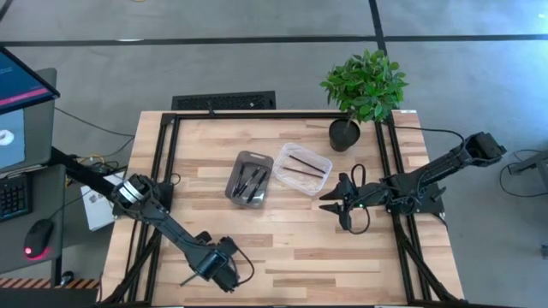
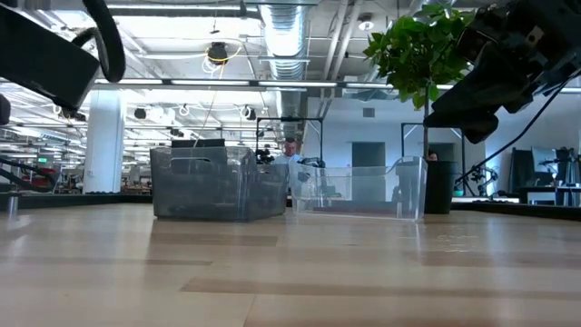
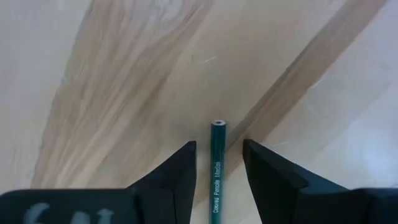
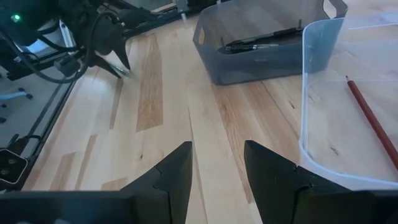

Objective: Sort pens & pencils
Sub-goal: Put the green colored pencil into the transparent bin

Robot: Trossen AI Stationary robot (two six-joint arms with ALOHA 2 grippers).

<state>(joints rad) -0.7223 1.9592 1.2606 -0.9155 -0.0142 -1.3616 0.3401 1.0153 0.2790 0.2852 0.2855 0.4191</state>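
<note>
Hovering low over the tabletop (image 1: 282,248), my left gripper (image 3: 217,163) has a green pencil (image 3: 217,165) between its part-open fingers (image 3: 180,171); I cannot tell whether they grip it. My right gripper (image 4: 217,165) waits beside the clear tray (image 4: 323,93), fingers apart, holding nothing.

Two trays sit side by side mid-table: the grey tray (image 1: 250,178) left, holding pens (image 1: 249,182), the clear tray (image 1: 302,168) right, holding pencils (image 1: 300,168). A potted plant (image 1: 364,90) stands behind the clear tray.

The wooden table (image 1: 291,239) carries a grey bin (image 1: 249,179), a clear tray (image 1: 302,168) and a potted plant (image 1: 363,94).
</note>
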